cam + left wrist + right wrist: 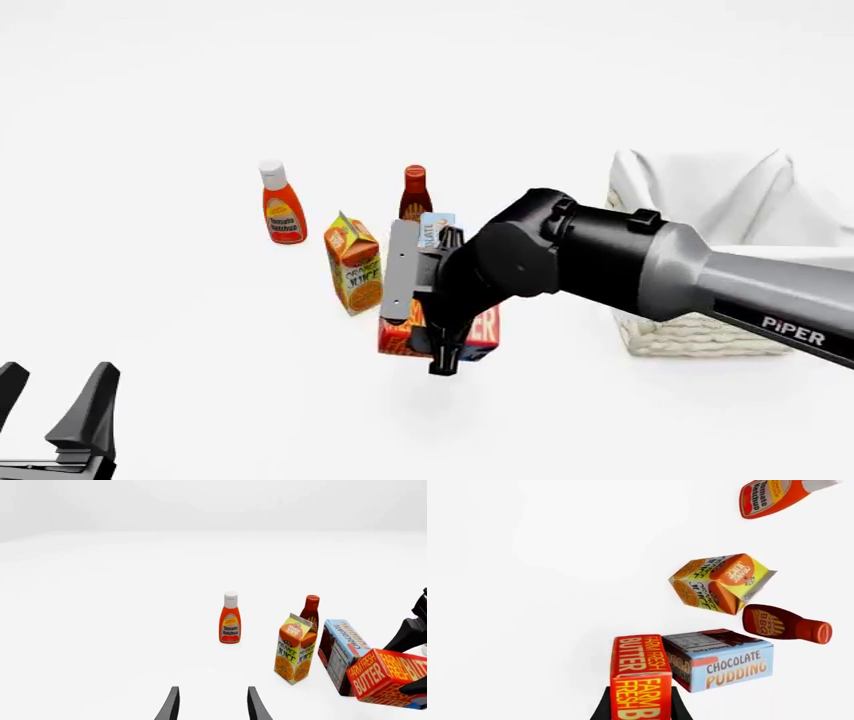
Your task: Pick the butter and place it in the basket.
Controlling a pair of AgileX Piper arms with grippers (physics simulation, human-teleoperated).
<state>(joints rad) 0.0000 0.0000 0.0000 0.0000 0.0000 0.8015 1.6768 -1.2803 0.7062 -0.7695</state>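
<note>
Sitting at the right edge of the front view, the basket [694, 335] was the largest thing; the right end effector [447, 350] at centre was clamped on the butter [483, 325], lifted off the surface [174, 350]; lower left, the left end effector [54, 400] stood apart

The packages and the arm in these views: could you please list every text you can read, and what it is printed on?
"FARM FRESH BUTTER": butter
"CHOCOLATE PUDDING": pudding box
"ORANGE JUICE": juice carton
"Tomato Ketchup": ketchup bottle
"BBQ": dark sauce bottle
"PIPER": right arm
Nutrition panel on the pudding box: too small to read.
</note>
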